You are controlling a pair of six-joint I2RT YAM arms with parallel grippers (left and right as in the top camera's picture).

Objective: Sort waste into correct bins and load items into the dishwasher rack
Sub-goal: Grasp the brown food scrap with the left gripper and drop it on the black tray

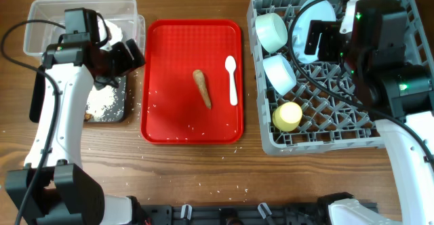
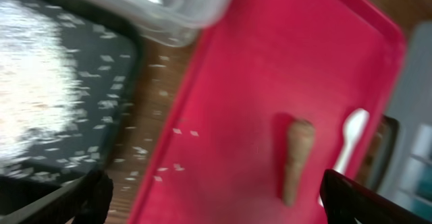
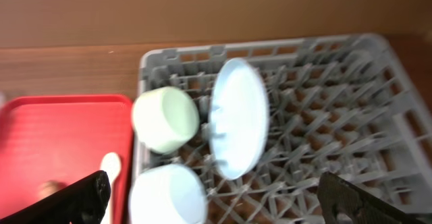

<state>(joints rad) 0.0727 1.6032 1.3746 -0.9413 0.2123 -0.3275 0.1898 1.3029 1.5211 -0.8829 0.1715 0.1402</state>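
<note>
A brown stick (image 1: 202,88) and a white spoon (image 1: 232,79) lie on the red serving tray (image 1: 192,127). White crumbs (image 1: 105,103) fill the black tray (image 1: 123,113), which sits in front of the clear tub (image 1: 41,15). My left gripper (image 1: 129,55) is open and empty over the black tray's right edge; its wrist view shows the stick (image 2: 297,156) and spoon (image 2: 351,133) ahead. The grey rack (image 1: 325,137) holds two bowls (image 1: 271,32) (image 1: 279,72), a yellow cup (image 1: 287,116) and an upright plate (image 1: 319,15). My right gripper (image 3: 216,204) is open and empty above the rack.
Loose white crumbs are scattered on the red tray and on the wood between it and the black tray (image 2: 158,150). Something white shows in the clear tub behind my left arm. The rack's right half (image 3: 324,116) holds nothing. Cables run by both arms.
</note>
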